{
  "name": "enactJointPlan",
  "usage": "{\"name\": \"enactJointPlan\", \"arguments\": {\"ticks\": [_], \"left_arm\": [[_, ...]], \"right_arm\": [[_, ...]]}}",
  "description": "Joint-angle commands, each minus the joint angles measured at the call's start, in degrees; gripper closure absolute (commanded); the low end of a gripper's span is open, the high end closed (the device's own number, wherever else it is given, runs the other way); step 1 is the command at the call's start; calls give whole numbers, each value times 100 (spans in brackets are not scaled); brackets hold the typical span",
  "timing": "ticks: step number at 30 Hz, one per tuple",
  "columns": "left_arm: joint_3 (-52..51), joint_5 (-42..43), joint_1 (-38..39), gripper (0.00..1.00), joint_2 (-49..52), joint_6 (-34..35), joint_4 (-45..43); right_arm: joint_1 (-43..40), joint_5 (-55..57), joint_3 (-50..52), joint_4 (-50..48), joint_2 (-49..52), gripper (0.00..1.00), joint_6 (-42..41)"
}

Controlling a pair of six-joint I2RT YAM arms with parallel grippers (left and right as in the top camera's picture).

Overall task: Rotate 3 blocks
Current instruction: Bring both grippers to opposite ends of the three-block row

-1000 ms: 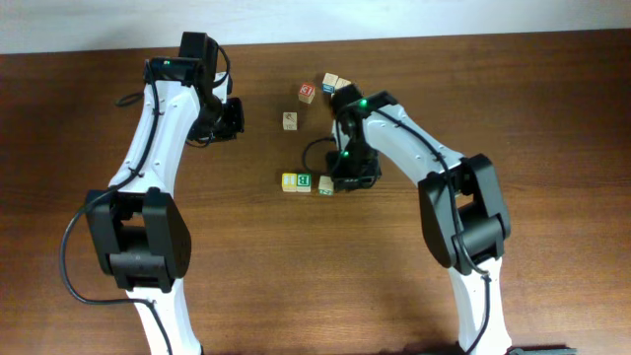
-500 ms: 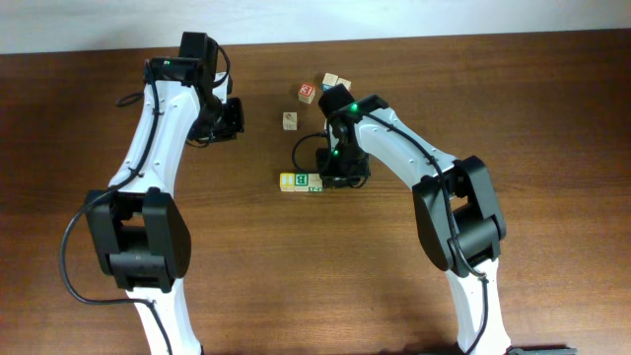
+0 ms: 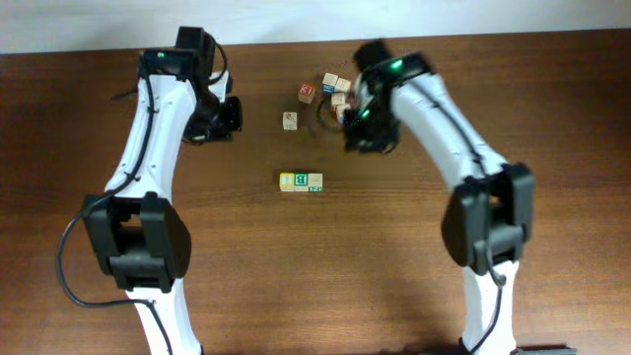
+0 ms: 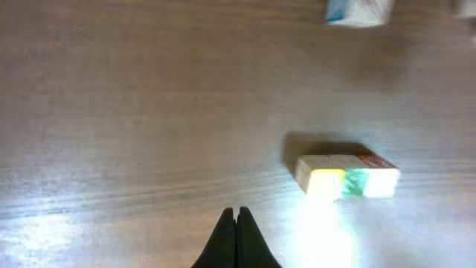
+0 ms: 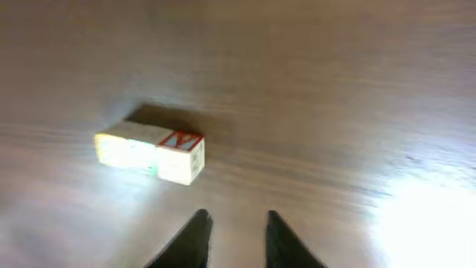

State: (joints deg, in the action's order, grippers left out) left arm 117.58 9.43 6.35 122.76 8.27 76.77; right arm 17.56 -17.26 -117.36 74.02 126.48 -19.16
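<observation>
Three blocks lie touching in a short row mid-table: the yellow-faced block (image 3: 288,180), the green-faced block (image 3: 303,180) and the tan block (image 3: 315,181). The left wrist view shows the row (image 4: 346,177) ahead and to the right of my left gripper (image 4: 236,214), which is shut on nothing. My left gripper (image 3: 230,115) hangs far to the left of the row. The right gripper (image 3: 357,136) is up behind the row and to its right. In the right wrist view the row (image 5: 149,152) is blurred, ahead and left of the open, empty right gripper (image 5: 236,217).
A red-faced cube (image 3: 307,92), a small tan cube (image 3: 290,120) and a cluster of cubes (image 3: 335,84) sit at the back of the wooden table (image 3: 414,247). A blue-faced cube (image 4: 357,10) shows at the top of the left wrist view.
The right gripper has left the right end of the row and swung up and back toward the cluster. The row now lies alone. The left fingers have closed together.
</observation>
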Motion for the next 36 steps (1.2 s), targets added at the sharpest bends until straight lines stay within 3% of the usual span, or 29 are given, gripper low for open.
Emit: {"name": "enactJointPlan", "arguments": {"ticks": [1, 6, 15, 19, 25, 29, 36], "left_arm": [[413, 828, 0, 100, -66, -782, 518], [413, 789, 28, 100, -251, -763, 1010], [81, -782, 691, 100, -1703, 212, 640], [-1097, -857, 826, 100, -1853, 605, -203], [-3110, -730, 717, 100, -1853, 761, -2583], [-3862, -658, 621, 100, -1851, 704, -3392], [-3987, 595, 579, 100, -1309, 507, -3521]], "right_arm": [[-160, -20, -516, 468, -754, 84, 339], [-146, -7, -511, 1102, -1370, 94, 549], [-157, 614, -42, 1327, -2284, 95, 452], [-160, 389, 1661, 221, -2688, 96, 365], [-385, -343, 3517, -2146, -2684, 91, 173], [-479, -610, 3919, -2914, -2420, 91, 164], [-490, -1484, 3932, -3451, -1615, 92, -2]]}}
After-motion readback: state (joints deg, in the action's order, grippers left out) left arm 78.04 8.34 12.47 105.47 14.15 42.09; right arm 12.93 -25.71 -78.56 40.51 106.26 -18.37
